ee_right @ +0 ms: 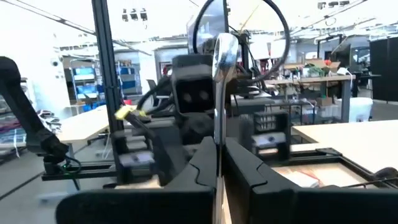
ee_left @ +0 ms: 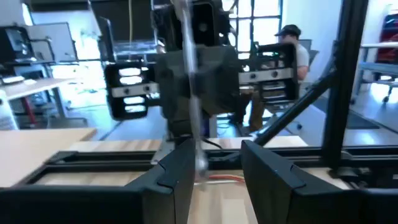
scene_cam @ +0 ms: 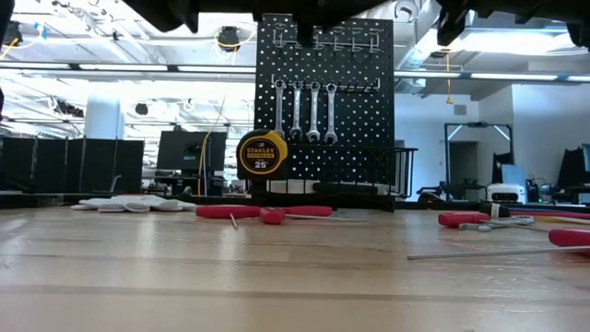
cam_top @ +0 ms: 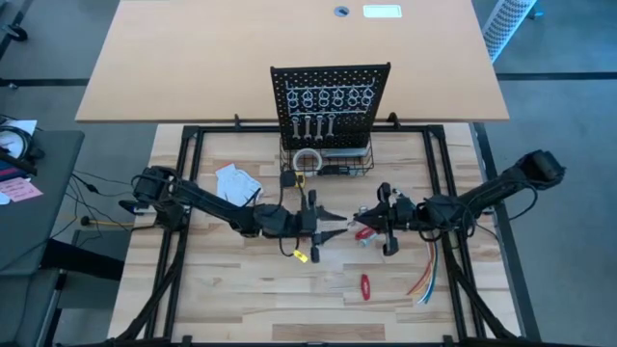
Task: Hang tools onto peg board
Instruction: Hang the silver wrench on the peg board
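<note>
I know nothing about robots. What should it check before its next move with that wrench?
1. Right gripper holds the wrench: ok, it is shut on the shaft.
2. Wrench sits between the left gripper fingers: not ok, it is still just beyond their open tips.
3. Free hook on the peg board: ok, the top row above the four hanging wrenches looks free.
4. Clear way to the board: not ok, a tape measure stands before its base.
5. Wrench's hanging end faces the right way: cannot tell.
</note>
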Robot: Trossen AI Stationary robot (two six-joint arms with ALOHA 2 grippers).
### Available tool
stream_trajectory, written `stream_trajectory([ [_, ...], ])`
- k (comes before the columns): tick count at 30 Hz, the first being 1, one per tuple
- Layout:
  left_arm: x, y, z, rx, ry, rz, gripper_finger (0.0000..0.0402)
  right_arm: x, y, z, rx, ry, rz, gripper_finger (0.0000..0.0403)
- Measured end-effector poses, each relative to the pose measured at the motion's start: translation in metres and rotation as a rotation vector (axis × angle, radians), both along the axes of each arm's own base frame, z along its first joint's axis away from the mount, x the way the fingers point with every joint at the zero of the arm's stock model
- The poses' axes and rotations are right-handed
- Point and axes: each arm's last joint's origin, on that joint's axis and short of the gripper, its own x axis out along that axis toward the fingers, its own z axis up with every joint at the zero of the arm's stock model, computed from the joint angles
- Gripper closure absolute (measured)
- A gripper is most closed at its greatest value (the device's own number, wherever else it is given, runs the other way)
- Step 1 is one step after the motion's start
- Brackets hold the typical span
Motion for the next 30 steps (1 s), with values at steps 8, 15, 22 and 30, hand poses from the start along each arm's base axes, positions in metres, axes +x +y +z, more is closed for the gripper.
stream_trajectory([
  [8,0.003,0.0,-0.004,-0.027,0.0,-0.008,0.0276,0.0,0.001,0.001,-0.003,-0.01,0.021,0.0387],
  [15,0.017,-0.001,-0.009,-0.029,0.029,-0.014,0.0276,0.0,0.001,0.001,-0.021,-0.012,0.037,0.0387],
  [22,0.02,-0.001,-0.006,-0.038,0.029,-0.012,0.0276,0.0,0.004,0.001,-0.031,-0.01,0.048,0.0387],
  [30,0.02,0.0,-0.006,-0.039,0.028,-0.009,0.0281,0.0,0.004,0.001,-0.035,-0.008,0.046,0.0386],
])
